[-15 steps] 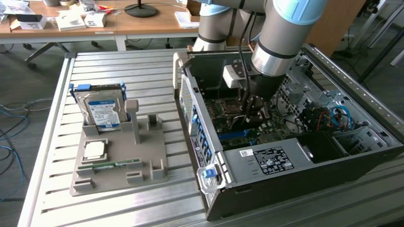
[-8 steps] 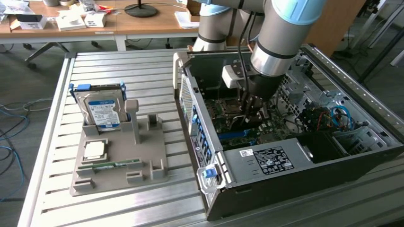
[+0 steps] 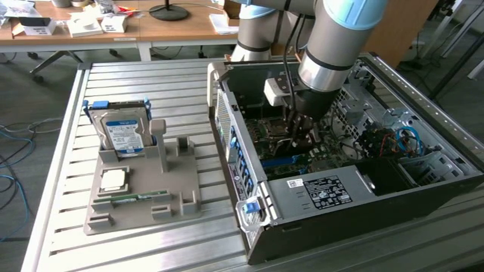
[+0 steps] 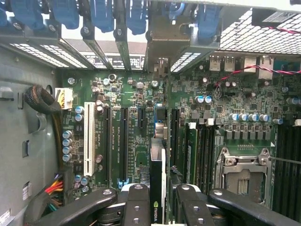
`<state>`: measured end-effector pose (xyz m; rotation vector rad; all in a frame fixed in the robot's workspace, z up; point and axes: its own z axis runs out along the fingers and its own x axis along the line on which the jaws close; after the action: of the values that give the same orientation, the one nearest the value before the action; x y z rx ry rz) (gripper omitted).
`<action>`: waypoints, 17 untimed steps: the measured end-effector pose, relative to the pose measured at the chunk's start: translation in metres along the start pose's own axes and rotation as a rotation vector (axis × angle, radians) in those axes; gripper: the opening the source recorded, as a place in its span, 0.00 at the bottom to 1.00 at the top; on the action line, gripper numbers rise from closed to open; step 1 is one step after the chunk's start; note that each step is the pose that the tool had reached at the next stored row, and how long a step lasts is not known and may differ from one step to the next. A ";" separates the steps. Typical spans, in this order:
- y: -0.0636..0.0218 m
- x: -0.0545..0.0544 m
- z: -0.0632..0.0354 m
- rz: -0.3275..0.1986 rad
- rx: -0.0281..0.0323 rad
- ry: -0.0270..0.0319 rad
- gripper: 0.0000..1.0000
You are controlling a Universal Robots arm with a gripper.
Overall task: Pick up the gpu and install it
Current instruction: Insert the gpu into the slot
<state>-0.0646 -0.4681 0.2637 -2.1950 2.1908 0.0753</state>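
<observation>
Where the grey holder (image 3: 128, 218) lies at the exterior view's left, a hard drive (image 3: 123, 131) stands in it, a chip (image 3: 113, 179) lies flat, and a memory stick (image 3: 140, 196) stands on its long edge. To the right sits the open case (image 3: 318, 192). The arm (image 3: 336, 45) reaches down into it. The gripper (image 3: 300, 129) is low, near the green board (image 4: 127, 136). Its fingers (image 4: 137, 200) are clenched on the gpu (image 4: 157, 169), one on each side. The gpu stands on its thin edge over the board. Whether it touches a slot cannot be told.
</observation>
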 end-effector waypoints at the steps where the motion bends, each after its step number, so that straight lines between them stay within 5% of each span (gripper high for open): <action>1: 0.0000 0.000 0.0000 0.000 0.0000 0.0000 0.26; 17: 0.0009 0.000 0.0025 0.000 0.0000 0.0001 0.26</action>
<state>-0.0656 -0.4681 0.2611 -2.1951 2.1908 0.0751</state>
